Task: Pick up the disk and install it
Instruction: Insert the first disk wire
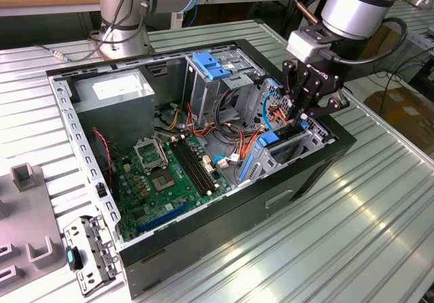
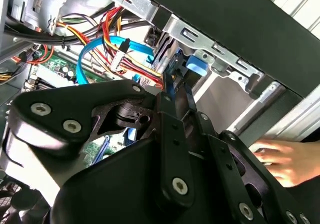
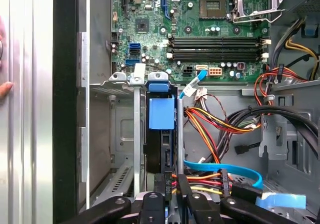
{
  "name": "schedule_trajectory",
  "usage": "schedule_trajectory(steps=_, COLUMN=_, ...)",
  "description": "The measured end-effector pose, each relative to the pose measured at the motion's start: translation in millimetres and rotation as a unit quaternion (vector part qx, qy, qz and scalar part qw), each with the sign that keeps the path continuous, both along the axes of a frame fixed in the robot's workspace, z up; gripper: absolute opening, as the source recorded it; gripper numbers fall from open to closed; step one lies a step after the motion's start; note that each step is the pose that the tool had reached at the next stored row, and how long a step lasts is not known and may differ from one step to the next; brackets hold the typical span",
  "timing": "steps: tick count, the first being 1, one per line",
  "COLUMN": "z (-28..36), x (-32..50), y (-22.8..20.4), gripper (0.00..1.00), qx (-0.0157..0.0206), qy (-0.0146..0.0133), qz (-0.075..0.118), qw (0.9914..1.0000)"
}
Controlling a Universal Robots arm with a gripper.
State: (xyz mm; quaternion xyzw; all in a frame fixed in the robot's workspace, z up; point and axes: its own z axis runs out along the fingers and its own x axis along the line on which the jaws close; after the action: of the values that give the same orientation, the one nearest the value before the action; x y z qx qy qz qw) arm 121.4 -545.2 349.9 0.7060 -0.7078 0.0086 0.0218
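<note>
While hand (image 1: pixel 303 113) grips disk (image 3: pixel 161 134), disk sits upright in case (image 1: pixel 285 194) bay

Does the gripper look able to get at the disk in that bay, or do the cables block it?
Probably yes: the gripper hangs right over the disk, standing on edge in its bay; the cables run alongside.
</note>
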Motion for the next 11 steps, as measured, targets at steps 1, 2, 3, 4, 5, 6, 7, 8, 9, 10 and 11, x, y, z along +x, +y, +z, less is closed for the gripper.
schedule_trajectory(steps=1, z=0.0, x=0.0, y=0.0, gripper=0.24, qx=0.0001, qy=0.0, qz=0.0, qw=1.0)
schedule_trajectory(steps=2, z=0.0, x=0.0, y=0.0, gripper=0.24, qx=0.0001, qy=0.0, qz=0.0, qw=1.0)
schedule_trajectory(steps=3, z=0.2, x=0.0, y=0.0, gripper=0.23, qx=0.0, qy=0.0, qz=0.0, qw=1.0)
schedule_trajectory(steps=4, z=0.3, x=0.0, y=0.0, gripper=0.16, qx=0.0, qy=0.0, qz=0.0, qw=1.0)
schedule_trajectory(steps=5, z=0.4, x=0.0, y=0.0, gripper=0.11, qx=0.0, qy=0.0, qz=0.0, qw=1.0)
schedule_trajectory(steps=6, z=0.5, x=0.0, y=0.0, gripper=0.11, qx=0.0, qy=0.0, qz=0.0, qw=1.0)
schedule_trajectory(steps=7, z=0.6, x=0.0, y=0.0, gripper=0.11, qx=0.0, qy=0.0, qz=0.0, qw=1.0)
schedule_trajectory(steps=8, z=0.6, x=0.0, y=0.0, gripper=0.11, qx=0.0, qy=0.0, qz=0.0, qw=1.0)
schedule_trajectory(steps=9, z=0.7, x=0.0, y=0.0, gripper=0.11, qx=0.0, qy=0.0, qz=0.0, qw=1.0)
schedule_trajectory(steps=10, z=0.7, x=0.0, y=0.0, gripper=0.11, qx=0.0, qy=0.0, qz=0.0, qw=1.0)
schedule_trajectory(steps=11, z=0.8, x=0.0, y=0.0, gripper=0.11, qx=0.0, qy=0.0, qz=0.0, qw=1.0)
